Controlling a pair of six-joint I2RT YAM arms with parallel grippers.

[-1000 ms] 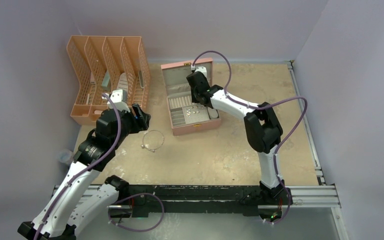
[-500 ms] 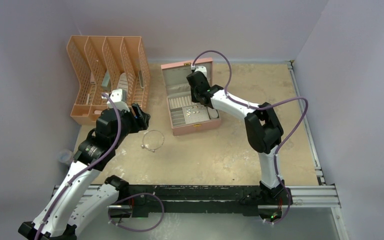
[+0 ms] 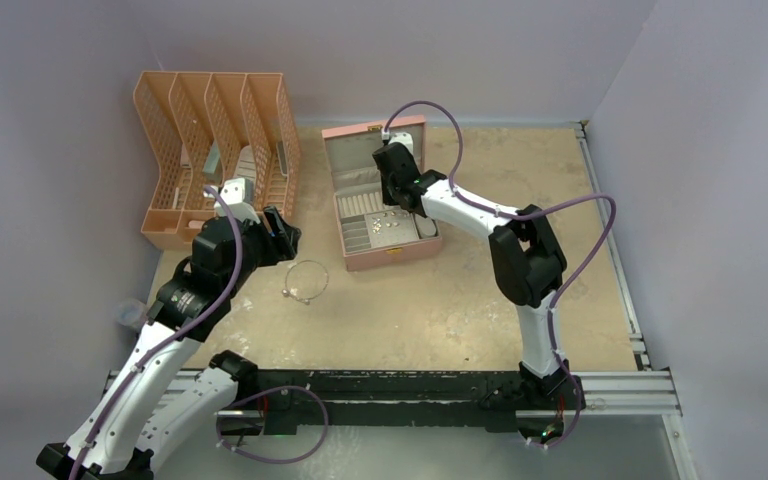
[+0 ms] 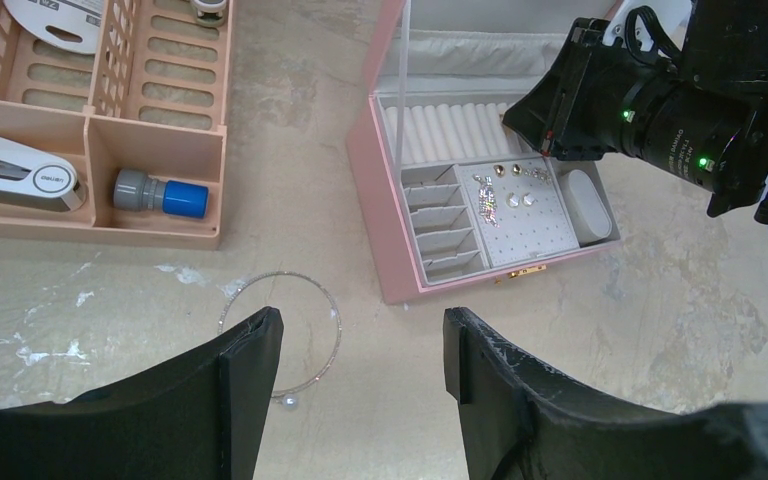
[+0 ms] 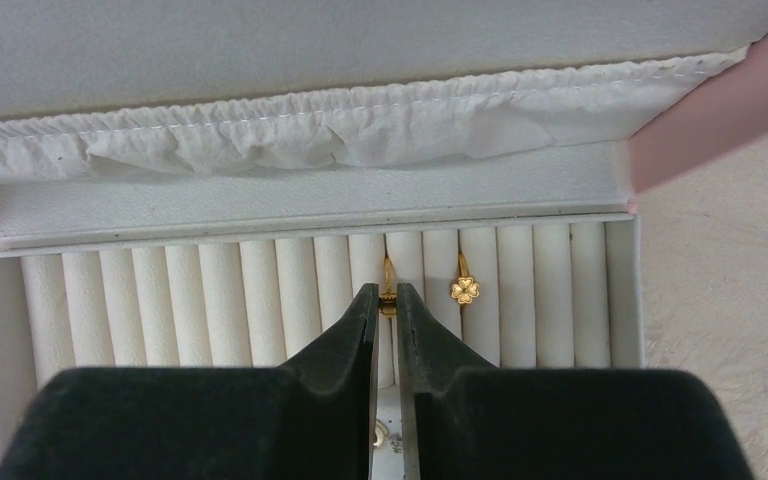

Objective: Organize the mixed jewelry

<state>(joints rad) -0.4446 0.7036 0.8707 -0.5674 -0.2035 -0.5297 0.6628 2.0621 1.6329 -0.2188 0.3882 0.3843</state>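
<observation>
Organizer trays in peach (image 3: 215,150) stand at the far left of your table (image 3: 440,310). A stapler (image 4: 15,175) lies in one of the low front compartments.

Just to the right, your left gripper (image 4: 360,335) hangs above the tabletop with its fingers spread wide and nothing between them. The silver loop (image 4: 285,335) lies flat on the table below it, with two small beads at its near edge. In the left wrist view the left finger partly covers the loop. The loop is near the front left corner of the pink jewelry box (image 3: 348,255) but not touching it.

The box sits with its lid up. A few tiny earrings (image 4: 510,190) rest on the perforated pad in its front half.

Your right gripper (image 5: 382,305) is down in the back half of the box, over the ring rolls (image 5: 210,300). Its fingers are drawn almost together, pinching a gold ring (image 5: 388,285) that stands in a slot between two rolls. A clover ring (image 5: 465,290) sits upright two slots to the right, apart from the fingers.
</observation>
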